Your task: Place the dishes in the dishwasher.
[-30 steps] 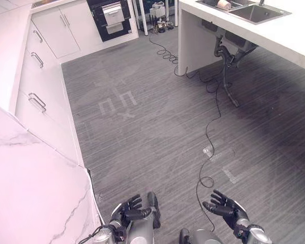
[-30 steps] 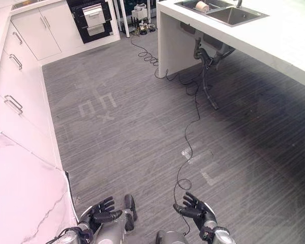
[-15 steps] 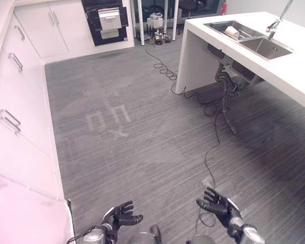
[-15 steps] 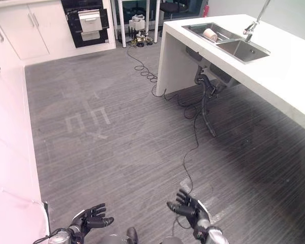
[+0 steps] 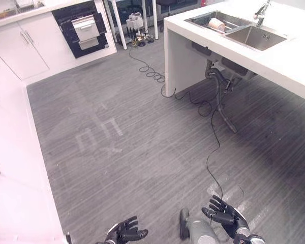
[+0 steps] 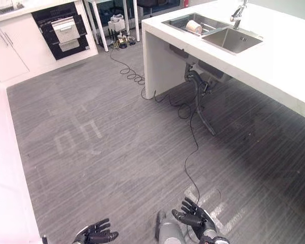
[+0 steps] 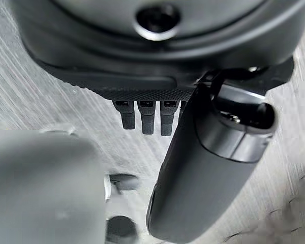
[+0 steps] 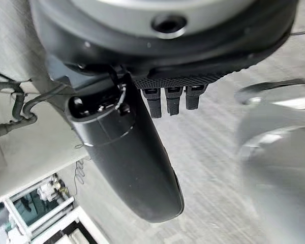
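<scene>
A cup [image 5: 215,24] lies on its side in the left basin of the sink [image 5: 254,36], far across the room on the white island [image 5: 290,56]; it is the one dish visible, and it lies well apart from both hands. No dishwasher can be made out for certain; a dark oven [image 5: 80,28] with a pale front panel sits in the white cabinets [image 5: 20,48] at the far wall.

Over the last second the whole view has swung: the marble counter that filled the near left has slid out of sight, and the island and sink now sit larger and more central. That is the camera turning, so the robot seems to be facing toward the sink, with the fetching step not yet begun.

The left hand [image 5: 126,233] and right hand [image 5: 226,217] hang low over the grey floor [image 5: 142,142], fingers spread and relaxed, holding nothing. The tape marks [image 5: 99,134] on the floor lie ahead, between the robot and the oven.
</scene>
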`<state>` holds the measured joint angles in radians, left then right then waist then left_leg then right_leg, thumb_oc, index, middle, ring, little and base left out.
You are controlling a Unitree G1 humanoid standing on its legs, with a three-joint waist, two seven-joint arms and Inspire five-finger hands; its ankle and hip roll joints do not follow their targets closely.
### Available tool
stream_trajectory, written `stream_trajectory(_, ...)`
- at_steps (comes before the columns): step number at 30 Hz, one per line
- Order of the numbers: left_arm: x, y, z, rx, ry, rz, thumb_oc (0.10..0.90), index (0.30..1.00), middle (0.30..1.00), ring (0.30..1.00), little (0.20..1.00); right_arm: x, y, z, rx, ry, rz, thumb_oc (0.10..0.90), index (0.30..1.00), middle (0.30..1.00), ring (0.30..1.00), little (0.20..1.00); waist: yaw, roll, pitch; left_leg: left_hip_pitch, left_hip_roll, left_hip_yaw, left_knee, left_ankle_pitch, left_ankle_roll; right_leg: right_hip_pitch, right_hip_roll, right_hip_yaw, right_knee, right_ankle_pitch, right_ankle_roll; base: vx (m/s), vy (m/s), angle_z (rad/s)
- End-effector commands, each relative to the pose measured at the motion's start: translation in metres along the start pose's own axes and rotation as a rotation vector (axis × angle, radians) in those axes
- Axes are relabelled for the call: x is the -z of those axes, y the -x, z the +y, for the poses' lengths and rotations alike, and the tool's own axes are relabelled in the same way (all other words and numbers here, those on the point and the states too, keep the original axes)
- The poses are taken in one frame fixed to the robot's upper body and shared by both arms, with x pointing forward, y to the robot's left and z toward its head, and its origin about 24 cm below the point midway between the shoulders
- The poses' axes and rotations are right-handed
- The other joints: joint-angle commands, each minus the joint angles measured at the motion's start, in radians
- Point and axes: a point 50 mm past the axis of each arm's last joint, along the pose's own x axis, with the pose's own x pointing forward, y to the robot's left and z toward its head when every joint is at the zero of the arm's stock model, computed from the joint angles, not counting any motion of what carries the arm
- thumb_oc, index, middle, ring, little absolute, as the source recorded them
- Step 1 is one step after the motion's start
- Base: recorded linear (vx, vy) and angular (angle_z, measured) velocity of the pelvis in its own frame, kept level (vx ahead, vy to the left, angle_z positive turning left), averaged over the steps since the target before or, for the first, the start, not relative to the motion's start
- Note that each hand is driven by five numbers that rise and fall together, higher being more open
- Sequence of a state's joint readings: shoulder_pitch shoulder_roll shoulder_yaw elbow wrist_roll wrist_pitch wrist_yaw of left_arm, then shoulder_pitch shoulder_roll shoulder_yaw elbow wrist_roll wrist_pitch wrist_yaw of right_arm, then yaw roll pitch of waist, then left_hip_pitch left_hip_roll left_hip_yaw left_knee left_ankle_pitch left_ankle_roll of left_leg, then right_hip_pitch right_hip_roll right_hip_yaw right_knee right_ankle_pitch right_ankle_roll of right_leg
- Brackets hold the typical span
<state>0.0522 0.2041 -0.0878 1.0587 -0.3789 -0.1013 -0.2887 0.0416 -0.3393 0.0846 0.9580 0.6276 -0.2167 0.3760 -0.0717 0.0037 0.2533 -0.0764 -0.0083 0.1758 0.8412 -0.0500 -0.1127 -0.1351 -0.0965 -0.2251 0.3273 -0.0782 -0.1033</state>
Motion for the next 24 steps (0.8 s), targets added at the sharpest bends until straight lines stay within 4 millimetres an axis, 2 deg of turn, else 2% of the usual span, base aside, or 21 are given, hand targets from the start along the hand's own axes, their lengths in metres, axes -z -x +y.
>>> stream_trajectory(1,-0.027,-0.003,0.004,0.028,-0.08,-0.059,0.8,0.9,0.9,0.9,0.9,-0.055,-0.011,-0.001,-0.061,0.112,-0.161,0.8,0.9,0.9,0.9,0.9,0.018,-0.027,0.001,-0.12,0.127,0.027,0.082,0.108,0.02,0.131,0.001,-0.016,-0.027,-0.109,0.078,0.27,-0.167,-0.25)
stream_trajectory(2,-0.024,-0.003,0.004,0.022,-0.073,-0.051,0.8,0.9,0.9,0.9,0.9,-0.053,-0.012,0.0,-0.062,0.11,-0.15,0.8,0.9,0.9,0.9,0.9,0.026,-0.027,0.006,-0.138,0.116,0.037,0.046,0.095,0.031,0.145,0.007,-0.008,-0.027,-0.117,0.077,0.36,-0.046,-0.22)
stream_trajectory(3,-0.018,-0.002,0.006,0.005,-0.047,-0.038,0.8,0.9,0.9,0.9,0.9,-0.051,-0.014,0.001,-0.065,0.105,-0.133,0.8,0.9,0.9,0.9,0.9,0.04,-0.029,0.013,-0.136,0.089,0.052,-0.046,0.076,0.047,0.164,0.016,0.017,-0.027,-0.13,0.084,0.43,0.034,-0.25)
stream_trajectory(5,-0.009,-0.001,0.007,-0.011,0.007,-0.028,0.8,0.9,0.9,0.9,0.9,-0.042,-0.017,0.004,-0.068,0.087,-0.1,0.8,0.9,0.9,0.9,0.9,0.054,-0.026,0.005,-0.084,0.087,0.1,-0.375,0.07,0.063,0.182,0.035,0.04,-0.027,-0.156,0.107,0.55,0.111,-0.73)
stream_trajectory(6,-0.005,-0.001,0.006,-0.012,0.022,-0.025,0.8,0.9,0.9,0.9,0.9,-0.034,-0.016,0.003,-0.054,0.074,-0.069,0.8,0.9,0.9,0.9,0.9,0.065,-0.011,-0.001,-0.102,0.075,0.072,-0.541,0.052,0.063,0.195,0.059,0.055,-0.027,-0.172,0.124,0.47,0.125,-0.95)
stream_trajectory(7,-0.005,-0.001,0.005,-0.012,0.023,-0.024,0.8,0.9,0.9,0.9,0.9,-0.033,-0.016,0.002,-0.052,0.073,-0.064,0.8,0.9,0.9,0.9,0.9,0.067,-0.006,-0.001,-0.116,0.077,0.06,-0.541,0.043,0.061,0.198,0.066,0.057,-0.027,-0.175,0.126,0.53,0.141,-0.61)
stream_trajectory(8,-0.003,-0.002,0.003,-0.009,0.024,-0.02,0.8,0.9,0.9,0.9,0.9,-0.026,-0.016,0.002,-0.042,0.067,-0.032,0.8,0.9,0.9,0.9,0.9,0.083,0.015,-0.009,-0.189,0.087,0.014,-0.541,0.023,0.047,0.207,0.096,0.073,-0.027,-0.187,0.132,0.37,0.09,-0.23)
stream_trajectory(10,0.0,-0.001,0.001,-0.007,0.02,-0.021,0.8,0.9,0.9,0.9,0.9,-0.017,-0.013,0.0,-0.033,0.066,0.007,0.8,0.9,0.9,0.9,0.9,0.108,0.031,-0.014,-0.273,0.122,-0.021,-0.541,0.052,0.027,0.238,0.118,0.09,-0.027,-0.216,0.137,0.42,0.085,-0.22)
stream_trajectory(11,0.0,-0.001,0.001,-0.007,0.02,-0.022,0.8,0.9,0.9,0.9,0.9,-0.016,-0.013,0.0,-0.032,0.066,0.013,0.8,0.9,0.9,0.9,0.9,0.111,0.031,-0.015,-0.28,0.126,-0.023,-0.541,0.056,0.026,0.241,0.119,0.092,-0.027,-0.219,0.138,0.33,0.063,-0.34)
stream_trajectory(13,0.0,-0.001,0.0,-0.011,0.022,-0.025,0.8,0.9,0.9,0.9,0.9,-0.008,-0.01,-0.003,-0.023,0.072,0.047,0.8,0.9,0.9,0.9,0.9,0.124,0.033,-0.019,-0.328,0.155,0.002,-0.541,0.062,0.023,0.273,0.115,0.088,-0.027,-0.244,0.148,0.49,0.125,-0.48)
stream_trajectory(14,0.0,-0.001,0.003,-0.021,0.031,-0.022,0.8,0.9,0.9,0.9,0.9,-0.001,-0.007,-0.005,-0.008,0.073,0.082,0.8,0.9,0.9,0.9,0.9,0.119,0.021,-0.028,-0.309,0.169,0.073,-0.541,0.045,0.03,0.315,0.089,0.064,-0.027,-0.286,0.162,0.65,0.217,-0.43)
stream_trajectory(15,0.0,0.0,0.006,-0.031,0.037,-0.015,0.8,0.9,0.9,0.9,0.9,0.002,-0.007,-0.004,-0.002,0.075,0.1,0.8,0.9,0.9,0.9,0.9,0.125,0.024,-0.032,-0.298,0.174,0.081,-0.541,0.058,0.044,0.323,0.089,0.063,-0.027,-0.283,0.166,0.61,0.222,-0.29)
stream_trajectory(16,0.001,0.0,0.007,-0.038,0.037,-0.008,0.8,0.9,0.9,0.9,0.9,0.005,-0.007,-0.004,0.005,0.075,0.112,0.8,0.9,0.9,0.9,0.9,0.129,0.022,-0.037,-0.29,0.163,0.077,-0.541,0.056,0.049,0.331,0.083,0.067,-0.027,-0.282,0.17,0.45,0.211,-0.35)
stream_trajectory(17,0.003,0.001,0.01,-0.051,0.03,0.004,0.8,0.9,0.9,0.9,0.9,0.009,-0.006,-0.004,0.021,0.067,0.134,0.8,0.9,0.9,0.9,0.9,0.139,0.01,-0.042,-0.268,0.119,0.068,-0.541,0.041,0.071,0.36,0.065,0.07,-0.027,-0.265,0.179,0.41,0.177,-0.42)
stream_trajectory(18,0.003,0.001,0.01,-0.055,0.028,0.006,0.8,0.9,0.9,0.9,0.9,0.011,-0.006,-0.004,0.027,0.064,0.14,0.8,0.9,0.9,0.9,0.9,0.142,0.007,-0.043,-0.265,0.107,0.063,-0.541,0.037,0.075,0.366,0.061,0.071,-0.027,-0.258,0.181,0.38,0.167,-0.43)
stream_trajectory(19,0.003,0.002,0.012,-0.057,0.022,0.008,0.8,0.9,0.9,0.9,0.9,0.013,-0.005,-0.005,0.039,0.055,0.146,0.8,0.9,0.9,0.9,0.9,0.141,0.003,-0.043,-0.251,0.096,0.076,-0.541,0.025,0.089,0.382,0.052,0.06,-0.027,-0.236,0.185,0.49,0.247,-0.43)
stream_trajectory(20,-0.001,0.002,0.017,-0.061,0.008,0.009,0.8,0.9,0.9,0.9,0.9,0.018,-0.004,-0.006,0.065,0.056,0.18,0.8,0.9,0.9,0.9,0.9,0.13,-0.003,-0.049,-0.206,0.052,0.081,-0.541,-0.018,0.136,0.444,0.034,0.035,-0.021,-0.045,0.232,0.6,0.354,-0.24)
stream_trajectory(21,-0.005,0.002,0.019,-0.059,-0.012,0.012,0.8,0.9,0.9,0.9,0.9,0.023,-0.002,-0.006,0.083,0.054,0.201,0.8,0.9,0.9,0.9,0.9,0.12,-0.001,-0.048,-0.179,0.018,0.074,-0.541,-0.043,0.167,0.404,0.022,0.044,0.129,0.05,0.273,0.56,0.34,-0.04)
stream_trajectory(22,-0.006,0.002,0.02,-0.058,-0.018,0.013,0.8,0.9,0.9,0.9,0.9,0.024,-0.002,-0.006,0.09,0.051,0.201,0.8,0.9,0.9,0.9,0.9,0.118,-0.001,-0.048,-0.176,0.013,0.073,-0.541,-0.046,0.171,0.396,0.021,0.046,0.143,0.058,0.277,0.37,0.291,0.46)
stream_trajectory(23,-0.009,0.001,0.023,-0.064,-0.048,0.023,0.8,0.9,0.9,0.9,0.9,0.029,0.002,-0.008,0.106,0.037,0.207,0.8,0.9,0.9,0.9,0.9,0.101,0.014,-0.047,-0.144,0.0,0.061,-0.541,-0.072,0.194,0.321,0.036,0.072,0.374,0.186,0.327,0.31,0.241,0.6)
stream_trajectory(24,-0.012,0.001,0.024,-0.076,-0.065,0.032,0.8,0.9,0.9,0.9,0.9,0.03,0.003,-0.01,0.117,0.032,0.209,0.8,0.9,0.9,0.9,0.9,0.087,0.031,-0.045,-0.119,0.0,0.043,-0.541,-0.089,0.201,0.241,0.03,0.077,0.495,0.225,0.325,0.36,0.296,0.61)
